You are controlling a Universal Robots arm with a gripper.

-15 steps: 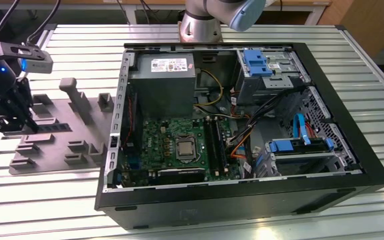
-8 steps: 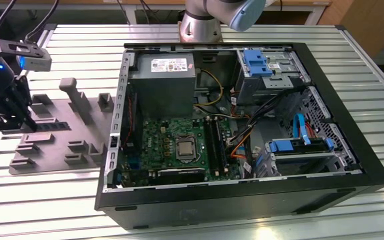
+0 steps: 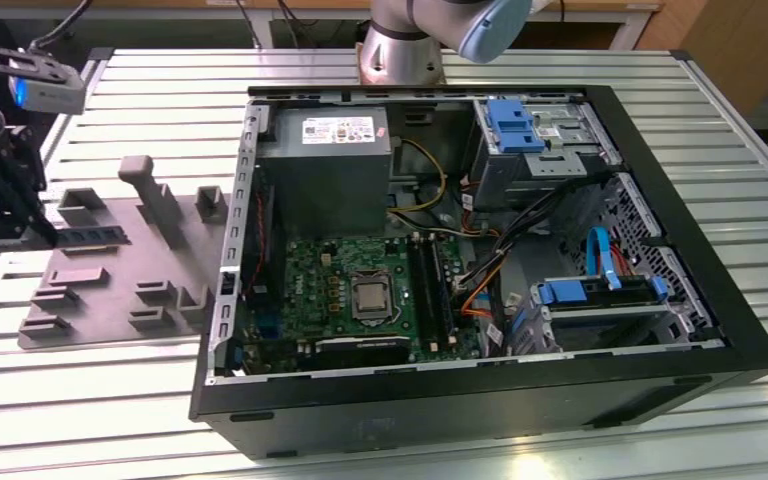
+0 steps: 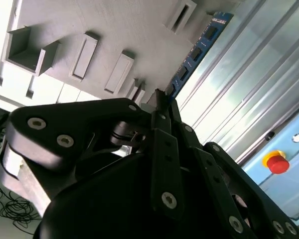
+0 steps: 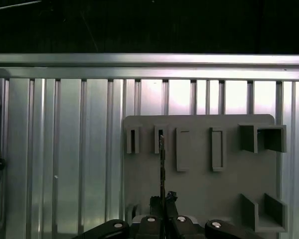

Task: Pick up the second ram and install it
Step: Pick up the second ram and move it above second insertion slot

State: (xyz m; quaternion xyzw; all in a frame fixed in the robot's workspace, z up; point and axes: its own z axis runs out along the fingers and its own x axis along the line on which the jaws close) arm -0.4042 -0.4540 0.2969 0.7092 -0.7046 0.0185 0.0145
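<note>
The second ram [image 3: 92, 237], a thin blue-green stick with dark chips, lies lengthwise over the grey fixture plate [image 3: 117, 290] at the exterior view's left. My black gripper [image 3: 35, 232] is shut on its near end. In the second wrist view the ram [image 4: 197, 52] runs out from the closed fingertips [image 4: 157, 107] along the plate's edge. The first wrist view shows the ram [image 5: 162, 159] edge-on, standing out of the gripper [image 5: 163, 200] in line with a narrow slot of the plate [image 5: 199, 189]. I cannot tell whether the stick touches the plate.
The open computer case [image 3: 491, 400] takes up the middle of the ribbed metal table [image 3: 91, 420]. Its green motherboard [image 3: 317, 275] carries long black slots [image 3: 427, 285], with cables and blue drive brackets [image 3: 598, 292] beside it. A red button [image 4: 278, 163] sits beyond the table.
</note>
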